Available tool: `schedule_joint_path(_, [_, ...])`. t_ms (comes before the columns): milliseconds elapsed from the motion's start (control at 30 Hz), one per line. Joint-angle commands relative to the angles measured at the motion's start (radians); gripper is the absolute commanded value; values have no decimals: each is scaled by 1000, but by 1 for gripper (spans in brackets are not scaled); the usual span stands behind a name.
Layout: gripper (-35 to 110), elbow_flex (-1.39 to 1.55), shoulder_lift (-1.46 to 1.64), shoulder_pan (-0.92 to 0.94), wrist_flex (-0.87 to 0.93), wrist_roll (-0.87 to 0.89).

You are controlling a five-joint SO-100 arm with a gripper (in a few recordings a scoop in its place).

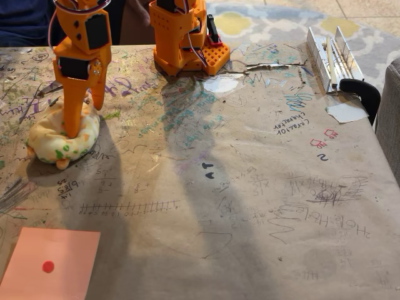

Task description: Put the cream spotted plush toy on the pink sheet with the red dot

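The cream spotted plush toy (62, 142) lies at the left of the table in the fixed view, squashed into a ring shape. My orange gripper (86, 120) comes down on it from above. The long finger (74, 115) is pressed into the toy's middle, and the shorter finger (98, 97) hangs apart over its right edge. The jaws stand open, with part of the plush between them. The pink sheet (50, 262) with the red dot (47, 266) lies flat at the front left corner, well in front of the toy.
The arm's orange base (181, 37) stands at the back centre. A metal rail with a black clamp (334, 59) and a white paper scrap (347, 112) sit at the back right. Scribbled brown paper (237, 187) covers the table. A person in dark clothing (25, 19) is behind.
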Motion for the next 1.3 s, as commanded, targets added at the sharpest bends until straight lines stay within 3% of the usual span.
schedule_joint_path(0, [37,-92,-51,35,8,3])
schedule_joint_path(233, [35,-337,-242,80,46,3])
schedule_joint_path(267, [31,-371,-265,83,54,-9])
schedule_joint_path(300, [12,-399,-287,83,61,-17])
schedule_joint_path(333, [3,-416,-299,80,72,-21])
schedule_joint_path(467, [0,-325,-192,38,31,-78])
schedule_joint_path(700, [0,-23,451,-129,-14,137])
schedule_joint_path(833, [0,5,931,-351,179,298])
schedule_joint_path(967, [0,-106,1190,-569,383,442])
schedule_joint_path(1267, [0,-201,1643,-739,440,416])
